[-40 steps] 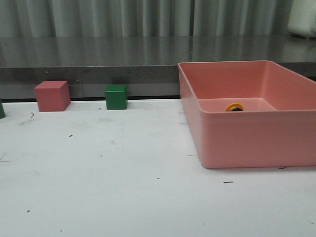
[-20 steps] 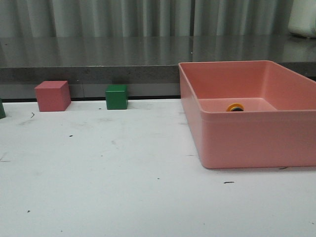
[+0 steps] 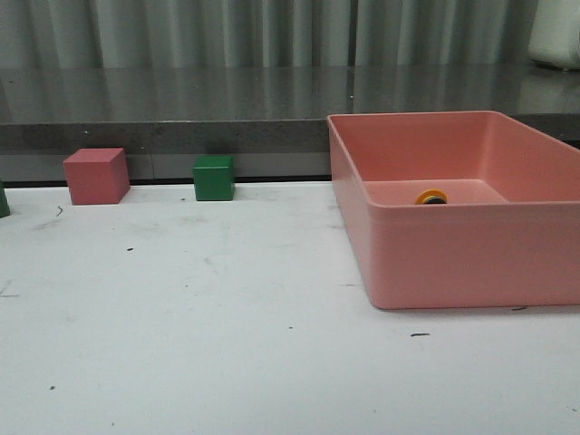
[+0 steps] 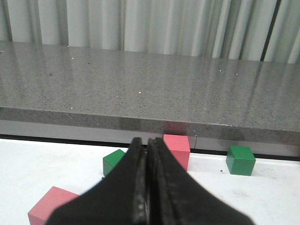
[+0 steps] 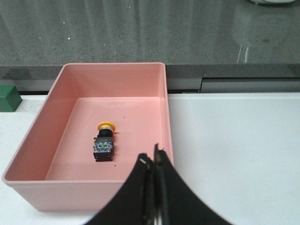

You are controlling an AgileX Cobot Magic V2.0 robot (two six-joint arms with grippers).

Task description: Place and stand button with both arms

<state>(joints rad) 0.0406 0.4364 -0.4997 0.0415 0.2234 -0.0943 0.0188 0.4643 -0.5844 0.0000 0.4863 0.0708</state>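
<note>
Button [image 5: 104,141] lies on its side on the floor of the pink bin [image 5: 51,123], near the bin's middle, yellow cap toward the far wall. The right wrist view shows its whole body; the front view shows only the yellow cap [image 3: 431,197] above the bin's near wall [image 3: 471,258]. Right claw [image 5: 154,161]: fingers pressed together, empty, above the bin's near rim. Left claw [image 4: 147,145]: fingers pressed together, empty, seen only in the left wrist view. Left of the bin on the table [image 3: 227,308] stand a pink cube [image 3: 95,176] and a green cube [image 3: 214,178].
</note>
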